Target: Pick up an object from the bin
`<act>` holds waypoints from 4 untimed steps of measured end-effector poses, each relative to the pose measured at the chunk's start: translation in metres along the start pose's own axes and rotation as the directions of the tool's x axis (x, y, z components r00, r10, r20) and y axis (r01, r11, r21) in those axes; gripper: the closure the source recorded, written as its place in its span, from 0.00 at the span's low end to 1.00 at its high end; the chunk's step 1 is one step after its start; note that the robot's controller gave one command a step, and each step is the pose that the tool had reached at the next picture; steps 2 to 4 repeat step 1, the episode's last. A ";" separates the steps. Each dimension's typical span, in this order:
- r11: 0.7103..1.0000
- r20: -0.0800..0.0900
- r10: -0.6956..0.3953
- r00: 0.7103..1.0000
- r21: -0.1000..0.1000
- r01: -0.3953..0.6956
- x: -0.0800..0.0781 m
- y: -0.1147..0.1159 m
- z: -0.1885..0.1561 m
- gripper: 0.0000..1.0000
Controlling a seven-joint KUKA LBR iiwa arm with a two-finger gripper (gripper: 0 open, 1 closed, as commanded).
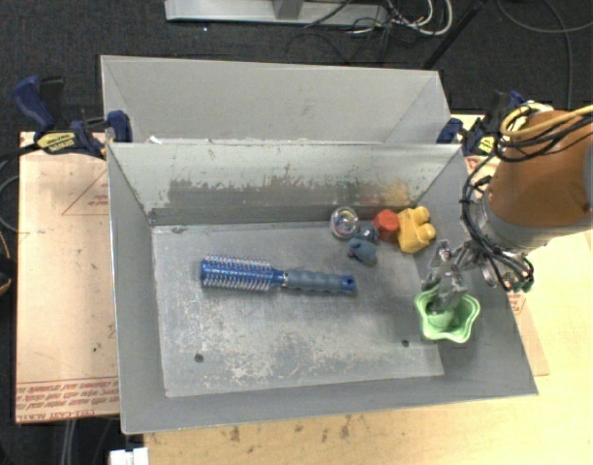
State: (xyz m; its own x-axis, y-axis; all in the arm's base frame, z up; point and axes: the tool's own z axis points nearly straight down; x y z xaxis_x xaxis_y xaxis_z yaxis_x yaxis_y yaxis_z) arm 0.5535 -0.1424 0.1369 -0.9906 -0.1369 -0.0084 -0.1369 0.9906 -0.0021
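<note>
My gripper point(445, 281) hangs low at the bin's right side, right over a light green, wavy-rimmed cup point(452, 322) that lies against the right wall. Its tip reaches down to the cup's near rim; I cannot tell whether it touches it. Just up and to the left lie a yellow knobbly toy point(415, 230), a small red piece point(387, 223) and a little blue-grey piece point(362, 251).
A blue hairbrush point(273, 278) lies across the middle of the bin floor, handle pointing right. A clear, purplish ball point(344, 223) rests by the back wall. The arm with its orange cover and cables comes in over the right rim.
</note>
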 end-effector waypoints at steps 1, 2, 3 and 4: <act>1.000 0.000 0.000 1.000 0.000 0.000 -0.003 0.000 -0.046 1.00; 1.000 0.000 0.000 1.000 0.000 0.000 -0.003 0.000 -0.046 1.00; 1.000 0.000 0.000 1.000 0.000 0.000 -0.003 0.000 -0.046 1.00; 1.000 0.000 0.000 1.000 0.000 0.000 -0.003 0.000 -0.046 1.00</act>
